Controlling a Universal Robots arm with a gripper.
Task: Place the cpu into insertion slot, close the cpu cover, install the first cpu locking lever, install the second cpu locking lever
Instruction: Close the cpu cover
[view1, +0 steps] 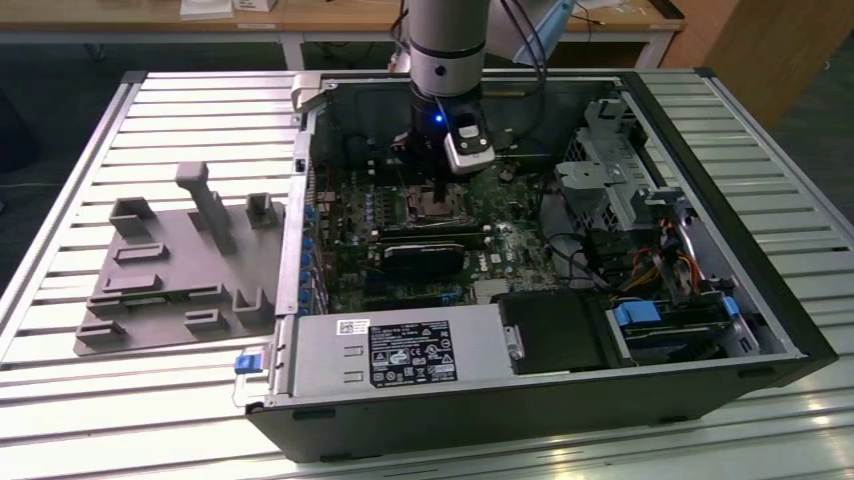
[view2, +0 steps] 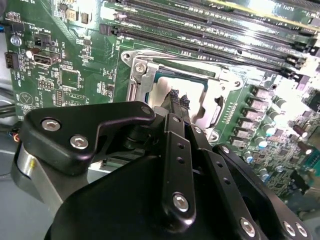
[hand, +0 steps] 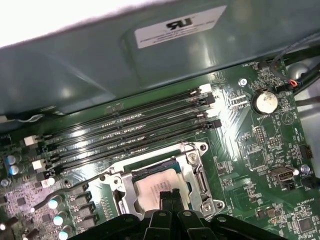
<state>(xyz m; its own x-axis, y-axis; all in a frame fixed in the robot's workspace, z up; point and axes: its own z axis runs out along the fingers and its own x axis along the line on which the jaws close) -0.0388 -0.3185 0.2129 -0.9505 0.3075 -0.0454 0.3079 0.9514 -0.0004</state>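
Observation:
The cpu lies flat in the insertion slot on the green board, its dull silver top showing in both wrist views. The cpu cover, a silvery frame, lies down around it. A thin wire locking lever sticks out sideways from the socket, unlatched. My gripper hangs straight over the middle of the cpu, black fingers shut together with nothing between them. I cannot tell whether the tips touch the chip. In the exterior view the gripper reaches down into the open computer case.
Long black memory slots run beside the socket, toward the case wall. A coin battery sits on the board. A black card lies just in front of the socket. A grey fixture plate stands on the table at the exterior view's left.

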